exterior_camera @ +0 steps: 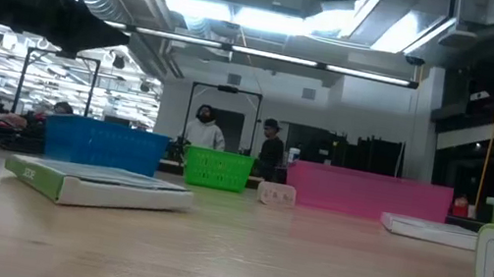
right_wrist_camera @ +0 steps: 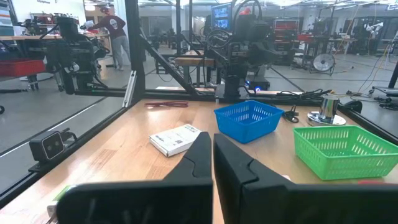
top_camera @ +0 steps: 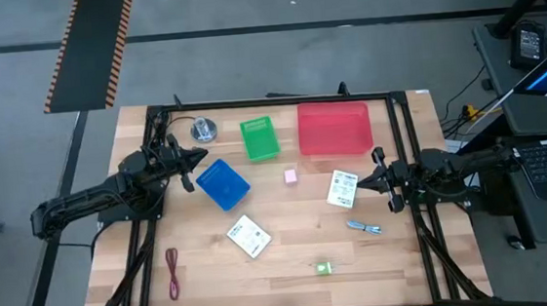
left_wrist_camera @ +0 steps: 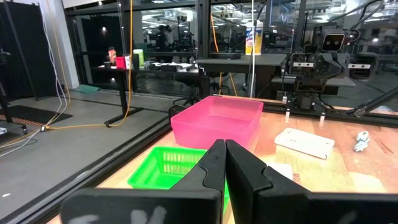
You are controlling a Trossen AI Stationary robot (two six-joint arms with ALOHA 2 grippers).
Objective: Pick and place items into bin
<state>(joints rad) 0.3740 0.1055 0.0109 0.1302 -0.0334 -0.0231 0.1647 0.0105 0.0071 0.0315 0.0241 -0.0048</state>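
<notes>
Items: green block (top_camera: 324, 266), red cord (top_camera: 172, 271) and two packets (top_camera: 249, 236) lay loose along the tabletop's near half, unpicked.
Pincers: left pincer (top_camera: 199, 159) and right pincer (top_camera: 376, 165) pressed together, empty, waiting at side edges.
Bins: blue bin (top_camera: 223, 183), green bin (top_camera: 260, 138), pink bin (top_camera: 334, 128) lined the far edge, seemingly ready for sorting.

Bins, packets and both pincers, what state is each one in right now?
Blue bin: empty, upright.
Green bin: empty, upright.
Pink bin: empty, upright.
Packets: both flat on the table, outside the bins.
Left pincer: shut, empty.
Right pincer: shut, empty.
</notes>
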